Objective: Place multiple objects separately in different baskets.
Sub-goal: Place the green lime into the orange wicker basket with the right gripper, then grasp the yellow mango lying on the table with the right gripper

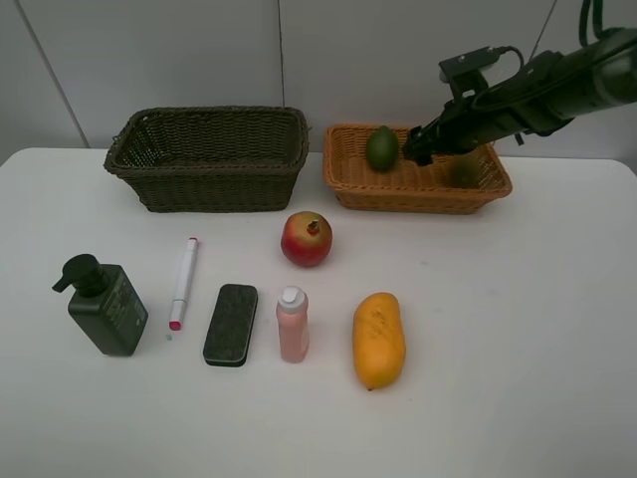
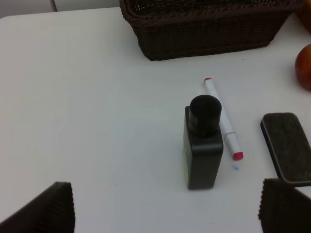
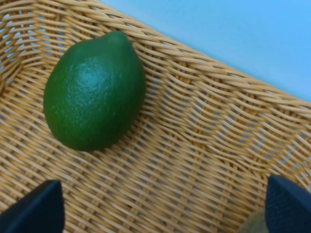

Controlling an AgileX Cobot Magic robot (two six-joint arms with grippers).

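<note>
In the orange-tan basket (image 1: 418, 189) the green lime (image 1: 382, 147) lies at the left end. My right gripper (image 1: 423, 149) hangs open just beside it, over the basket, holding nothing. The right wrist view shows the lime (image 3: 95, 92) on the weave (image 3: 194, 160), with a sliver of the brown kiwi (image 3: 250, 227) by one fingertip. The dark basket (image 1: 209, 154) stands empty. On the table lie the pomegranate (image 1: 307, 239), mango (image 1: 378, 340), pink bottle (image 1: 293, 324), eraser (image 1: 231, 324), marker (image 1: 183, 282) and pump bottle (image 1: 105, 304). My left gripper (image 2: 167, 213) is open short of the pump bottle (image 2: 203, 145).
In the left wrist view the marker (image 2: 222, 120) lies right beside the pump bottle, the eraser (image 2: 287, 145) further off, and the dark basket (image 2: 209, 24) beyond them. The white table (image 1: 518, 329) ends at a wall behind the baskets.
</note>
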